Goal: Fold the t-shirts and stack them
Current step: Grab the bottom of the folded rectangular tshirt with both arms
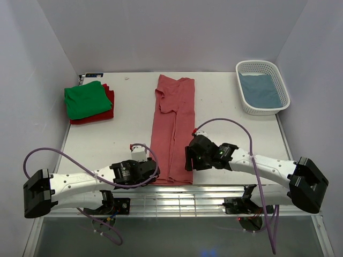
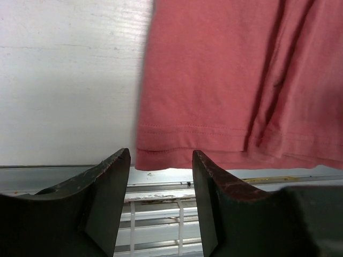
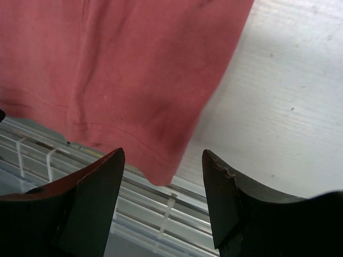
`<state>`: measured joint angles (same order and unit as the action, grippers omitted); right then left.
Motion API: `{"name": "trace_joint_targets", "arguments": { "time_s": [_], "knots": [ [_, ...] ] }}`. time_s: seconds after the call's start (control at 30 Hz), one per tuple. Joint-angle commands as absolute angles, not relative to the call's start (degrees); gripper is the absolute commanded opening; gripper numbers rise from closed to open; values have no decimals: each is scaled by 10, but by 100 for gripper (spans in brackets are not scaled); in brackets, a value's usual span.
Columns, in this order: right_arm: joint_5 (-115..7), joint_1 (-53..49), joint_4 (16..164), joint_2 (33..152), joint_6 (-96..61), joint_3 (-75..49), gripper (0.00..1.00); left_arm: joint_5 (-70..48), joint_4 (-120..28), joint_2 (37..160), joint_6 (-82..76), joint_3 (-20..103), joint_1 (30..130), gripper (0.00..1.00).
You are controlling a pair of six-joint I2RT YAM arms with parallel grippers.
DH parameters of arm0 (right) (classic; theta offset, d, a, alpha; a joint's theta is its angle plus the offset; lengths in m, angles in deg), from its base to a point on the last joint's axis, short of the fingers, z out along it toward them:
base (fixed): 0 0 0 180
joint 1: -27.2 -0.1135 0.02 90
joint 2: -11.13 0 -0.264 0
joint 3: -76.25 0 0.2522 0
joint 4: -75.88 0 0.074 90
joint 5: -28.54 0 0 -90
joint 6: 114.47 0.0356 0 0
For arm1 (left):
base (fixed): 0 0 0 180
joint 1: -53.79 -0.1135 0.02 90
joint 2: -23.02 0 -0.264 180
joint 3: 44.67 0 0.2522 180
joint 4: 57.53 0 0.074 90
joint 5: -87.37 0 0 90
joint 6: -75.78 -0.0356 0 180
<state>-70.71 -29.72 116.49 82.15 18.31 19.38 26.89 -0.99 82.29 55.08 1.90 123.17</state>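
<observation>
Hem of pinkish-red t-shirt [image 2: 225, 80] lies beyond parted fingers [image 2: 110, 187] — both pairs.

Four t-shirts [image 1: 172, 128] [image 1: 84, 99] [image 1: 109, 111] [image 1: 260, 90], one basket [image 1: 252, 68], two claws [image 2: 161, 160] [image 3: 163, 160]

- pinkish-red t-shirt [image 1: 172, 128]: plain, dusty tone
- green t-shirt [image 1: 86, 99]: bright, plain
- dark red t-shirt [image 1: 94, 118]: plain
- grey-blue t-shirt [image 1: 261, 91]: muted
- basket [image 1: 247, 103]: white, lattice pattern
- table [image 1: 102, 144]: white

Bright, even light; slightly soft wrist views.
</observation>
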Motion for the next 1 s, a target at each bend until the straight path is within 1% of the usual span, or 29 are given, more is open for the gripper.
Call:
{"name": "trace_joint_targets", "arguments": {
  "time_s": [0.0,0.17,0.33,0.7,0.83,0.93,0.97],
  "knots": [
    [-700,-323,1121,843,238,219,66,266,-46,796,570,-14,1232,61],
    [-698,-355,1105,882,258,229,65,268,-71,777,572,-56,1232,60],
    [-700,-366,1099,908,259,223,64,279,-103,769,563,-75,1232,60],
    [-701,-373,1108,907,269,229,63,281,-164,773,540,-89,1232,59],
    [-702,-376,1110,908,269,227,63,272,-179,801,538,-96,1232,59],
    [-702,-377,1114,912,269,222,63,263,-193,823,533,-100,1232,57],
    [-702,-376,1116,912,268,221,62,263,-194,829,534,-99,1232,53]
  ]
}}
